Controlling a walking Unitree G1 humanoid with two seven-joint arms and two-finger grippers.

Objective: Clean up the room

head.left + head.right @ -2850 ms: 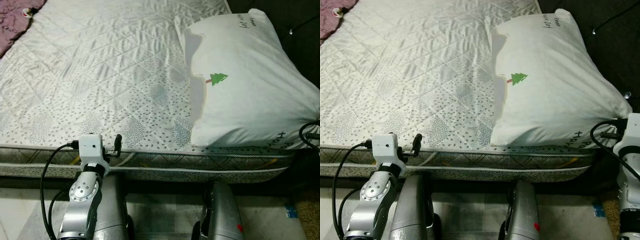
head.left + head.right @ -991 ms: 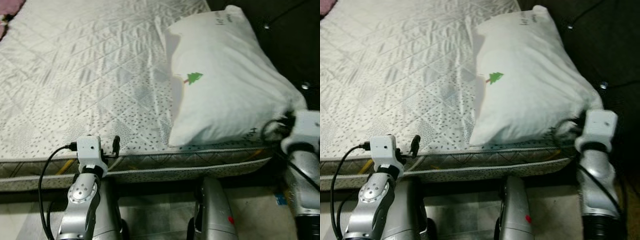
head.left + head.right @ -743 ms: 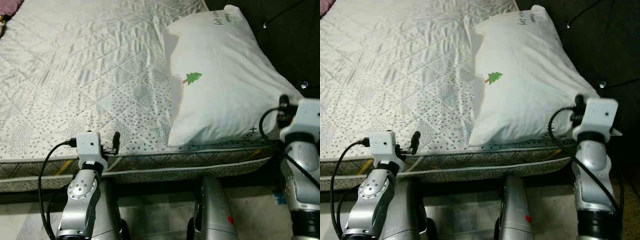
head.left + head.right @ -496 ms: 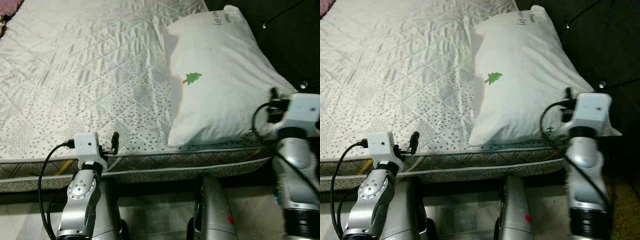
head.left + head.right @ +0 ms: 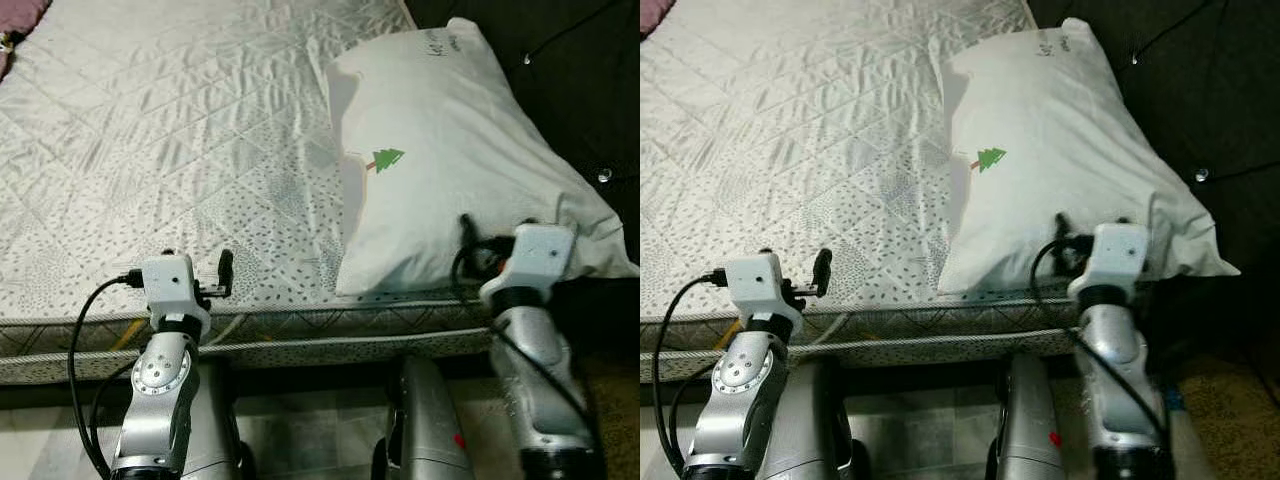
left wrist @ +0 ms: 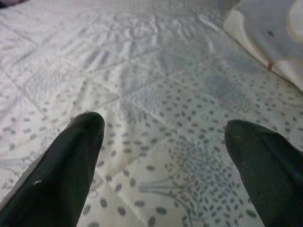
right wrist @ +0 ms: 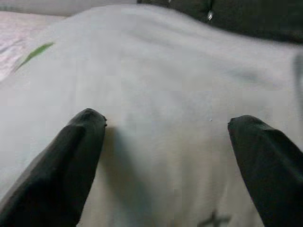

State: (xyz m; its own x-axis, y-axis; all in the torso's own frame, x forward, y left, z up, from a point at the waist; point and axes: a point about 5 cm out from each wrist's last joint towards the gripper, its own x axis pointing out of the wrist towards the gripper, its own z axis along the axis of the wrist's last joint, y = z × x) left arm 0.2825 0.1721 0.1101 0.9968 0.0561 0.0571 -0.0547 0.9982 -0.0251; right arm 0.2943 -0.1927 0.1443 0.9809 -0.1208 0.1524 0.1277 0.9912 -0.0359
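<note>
A white pillow (image 5: 450, 150) with a small green tree print lies at the right end of the quilted white mattress (image 5: 180, 150), its near edge at the bed's front side. My right gripper (image 7: 166, 118) is open at that near edge, with the pillow's cloth (image 7: 161, 66) close in front of both fingers. In the left eye view its wrist camera box (image 5: 540, 255) overlaps the pillow's lower right part. Further left, at the mattress front edge, my left gripper (image 6: 163, 124) is open low over bare quilt, holding nothing. The pillow's corner (image 6: 274, 33) is off to its side.
A dark tufted headboard (image 5: 570, 50) rises right of the pillow. A purple blanket's corner (image 5: 12, 15) lies at the far left of the bed. The mattress side (image 5: 300, 340) runs across in front of me, with tiled floor (image 5: 320, 420) below.
My right arm has swung in from beyond the pillow's right corner to the pillow's near edge. The left arm has barely moved. The camera has shifted a little.
</note>
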